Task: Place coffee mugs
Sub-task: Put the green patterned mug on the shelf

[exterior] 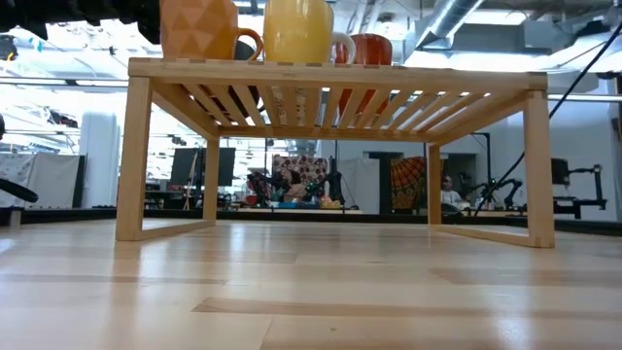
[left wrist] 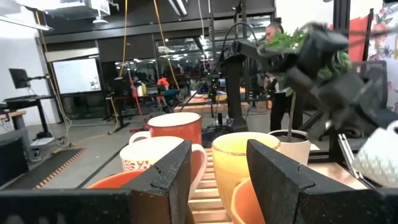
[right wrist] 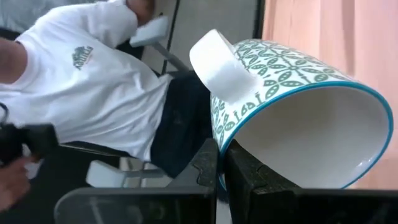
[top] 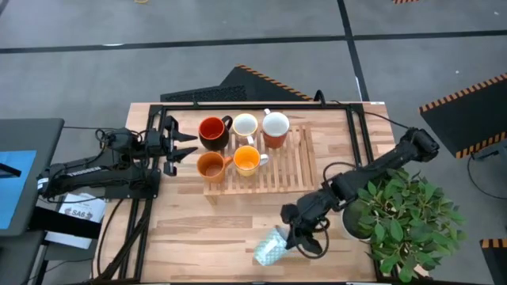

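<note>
From above, 5 mugs [top: 238, 141] are sitting on the slatted rack [top: 289, 170], while the right hand [top: 295, 230] is pinching the patterned mug [top: 269, 248] by its rim near the worktop's [top: 206, 237] front edge, probably to carry it over. The left hand [top: 184, 146] is waiting beside the rack.

At table height, the rack [exterior: 330, 73] is carrying the mugs overhead.

Left wrist: the fingers [left wrist: 165, 177] are standing apart, holding nothing.

Right wrist: the fingers [right wrist: 208, 168] are clamping the mug's [right wrist: 292, 99] wall.

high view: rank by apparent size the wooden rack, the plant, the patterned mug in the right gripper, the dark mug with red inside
1. Plant, then wooden rack: the plant covers more of the view.
2. Patterned mug, lying tilted in the right gripper, and dark mug with red inside: close in size; the tilt makes it unsure.
</note>
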